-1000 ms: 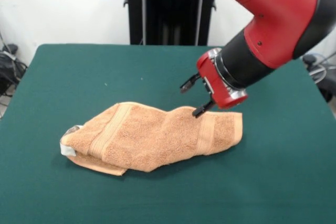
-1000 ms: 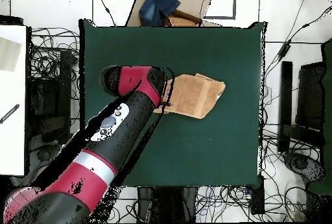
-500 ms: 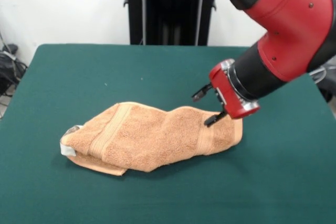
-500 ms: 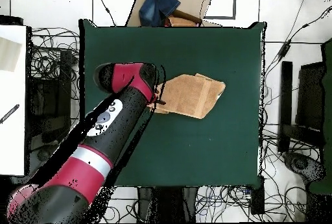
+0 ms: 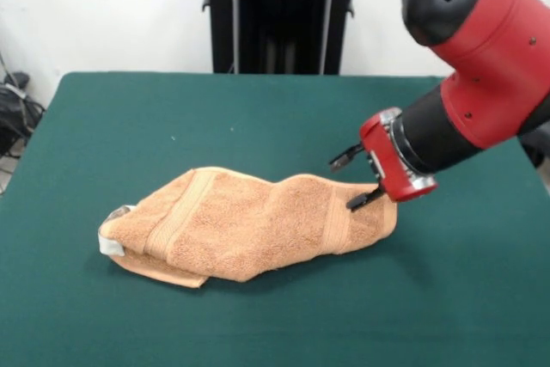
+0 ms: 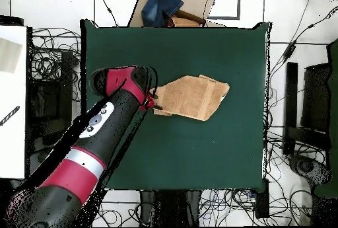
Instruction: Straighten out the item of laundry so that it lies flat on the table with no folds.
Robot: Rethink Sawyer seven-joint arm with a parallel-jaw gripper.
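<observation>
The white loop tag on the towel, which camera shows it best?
The front view. There the white loop tag shows plainly at the towel's end farthest from the gripper, against the green table. In the overhead view the towel is only a small tan shape, and the tag cannot be made out.

The red and black arm [image 5: 481, 49] comes down from upper right, wrist bent approx. sideways. The gripper [image 5: 355, 180] points to the left, low, with its two fingers [image 5: 345, 158] spread apart, nothing between them.
</observation>
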